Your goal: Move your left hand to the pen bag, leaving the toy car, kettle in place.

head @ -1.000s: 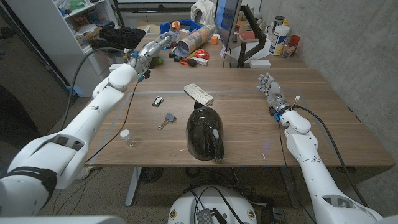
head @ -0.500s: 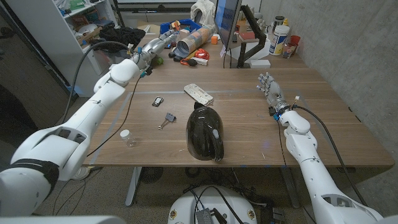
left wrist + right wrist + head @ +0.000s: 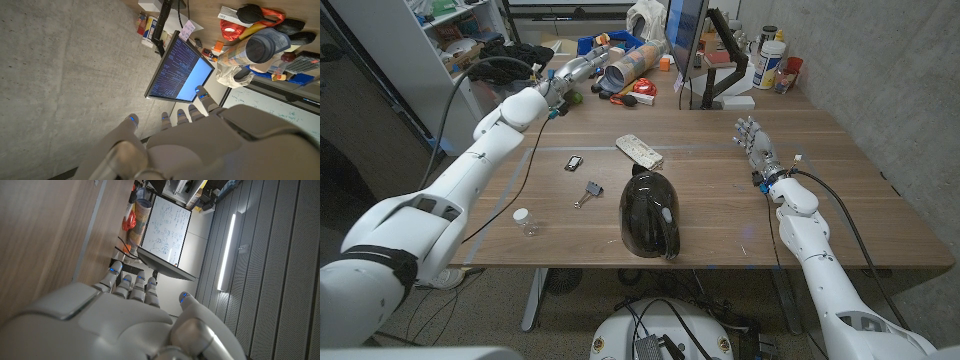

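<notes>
Lab: monitor, whiteboard, cluttered shelving.

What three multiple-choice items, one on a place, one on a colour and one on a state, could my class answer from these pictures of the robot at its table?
1. Where is the left hand?
A. at the table's far left, by the clutter
B. on the kettle
C. beside the small clear jar

2. What colour is the kettle?
A. white
B. black
C. red

3. How is the right hand?
A. holding the binder clip
B. pressing on the kettle
C. holding nothing, fingers apart

Key: 1 A, the head view shows the arm stretched to the far left corner. 2 B, its body is glossy black. 3 C, it stands alone at the table's right side with nothing in it.
</notes>
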Motion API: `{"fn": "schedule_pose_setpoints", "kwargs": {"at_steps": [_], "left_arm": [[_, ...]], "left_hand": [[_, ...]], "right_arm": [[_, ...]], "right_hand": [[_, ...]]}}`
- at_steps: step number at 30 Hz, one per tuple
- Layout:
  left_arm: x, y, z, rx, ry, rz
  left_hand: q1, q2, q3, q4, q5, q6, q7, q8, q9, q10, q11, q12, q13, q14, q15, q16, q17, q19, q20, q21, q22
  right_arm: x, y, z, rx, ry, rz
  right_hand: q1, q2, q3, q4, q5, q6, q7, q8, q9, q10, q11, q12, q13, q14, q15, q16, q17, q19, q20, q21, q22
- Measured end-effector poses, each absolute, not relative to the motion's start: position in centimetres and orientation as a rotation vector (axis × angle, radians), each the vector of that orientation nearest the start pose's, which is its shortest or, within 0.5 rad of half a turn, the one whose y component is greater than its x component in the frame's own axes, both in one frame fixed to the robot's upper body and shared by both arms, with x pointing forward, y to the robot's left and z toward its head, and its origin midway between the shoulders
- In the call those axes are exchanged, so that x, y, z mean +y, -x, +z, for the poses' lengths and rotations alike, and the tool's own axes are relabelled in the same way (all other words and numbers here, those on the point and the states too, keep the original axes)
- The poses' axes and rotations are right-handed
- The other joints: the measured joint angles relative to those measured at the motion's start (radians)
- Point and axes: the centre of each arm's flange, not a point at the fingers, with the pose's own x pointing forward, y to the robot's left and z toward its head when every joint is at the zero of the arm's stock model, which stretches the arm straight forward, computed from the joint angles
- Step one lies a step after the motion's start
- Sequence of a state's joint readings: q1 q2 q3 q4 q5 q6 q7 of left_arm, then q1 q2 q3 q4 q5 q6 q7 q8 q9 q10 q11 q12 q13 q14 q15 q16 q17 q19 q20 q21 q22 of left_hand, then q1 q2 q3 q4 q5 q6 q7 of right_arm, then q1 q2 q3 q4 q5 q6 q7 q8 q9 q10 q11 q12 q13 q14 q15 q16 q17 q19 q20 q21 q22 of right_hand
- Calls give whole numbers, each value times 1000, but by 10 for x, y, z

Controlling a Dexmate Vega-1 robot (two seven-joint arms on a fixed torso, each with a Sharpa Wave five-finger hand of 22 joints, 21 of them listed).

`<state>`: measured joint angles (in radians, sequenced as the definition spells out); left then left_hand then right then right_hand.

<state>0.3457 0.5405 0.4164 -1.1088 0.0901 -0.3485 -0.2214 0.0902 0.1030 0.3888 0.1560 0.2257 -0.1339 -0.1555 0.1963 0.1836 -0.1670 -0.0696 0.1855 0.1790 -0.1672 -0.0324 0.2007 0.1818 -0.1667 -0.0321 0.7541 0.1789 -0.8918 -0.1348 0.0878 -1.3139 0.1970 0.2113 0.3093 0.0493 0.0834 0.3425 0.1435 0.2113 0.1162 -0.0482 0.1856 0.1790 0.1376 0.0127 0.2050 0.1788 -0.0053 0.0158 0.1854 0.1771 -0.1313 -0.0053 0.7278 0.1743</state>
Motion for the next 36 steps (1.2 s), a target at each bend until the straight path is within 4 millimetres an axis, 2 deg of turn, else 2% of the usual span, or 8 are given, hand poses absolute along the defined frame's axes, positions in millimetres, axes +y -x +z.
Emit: {"fn": "schedule_pose_setpoints", "kwargs": {"at_steps": [36], "left_arm": [[234,-645,212,-889,-1198,-238]], "left_hand": [[0,0,0,0,0,-7,0,-8,0,-6,-5,0,0,0,0,-6,2,0,0,-15,5]], "right_arm": [[-297,-641,-18,-684,6,190]], "right_hand": [[0,0,0,0,0,6,-6,0,0,0,0,0,0,-6,5,0,0,0,0,-8,0]]}}
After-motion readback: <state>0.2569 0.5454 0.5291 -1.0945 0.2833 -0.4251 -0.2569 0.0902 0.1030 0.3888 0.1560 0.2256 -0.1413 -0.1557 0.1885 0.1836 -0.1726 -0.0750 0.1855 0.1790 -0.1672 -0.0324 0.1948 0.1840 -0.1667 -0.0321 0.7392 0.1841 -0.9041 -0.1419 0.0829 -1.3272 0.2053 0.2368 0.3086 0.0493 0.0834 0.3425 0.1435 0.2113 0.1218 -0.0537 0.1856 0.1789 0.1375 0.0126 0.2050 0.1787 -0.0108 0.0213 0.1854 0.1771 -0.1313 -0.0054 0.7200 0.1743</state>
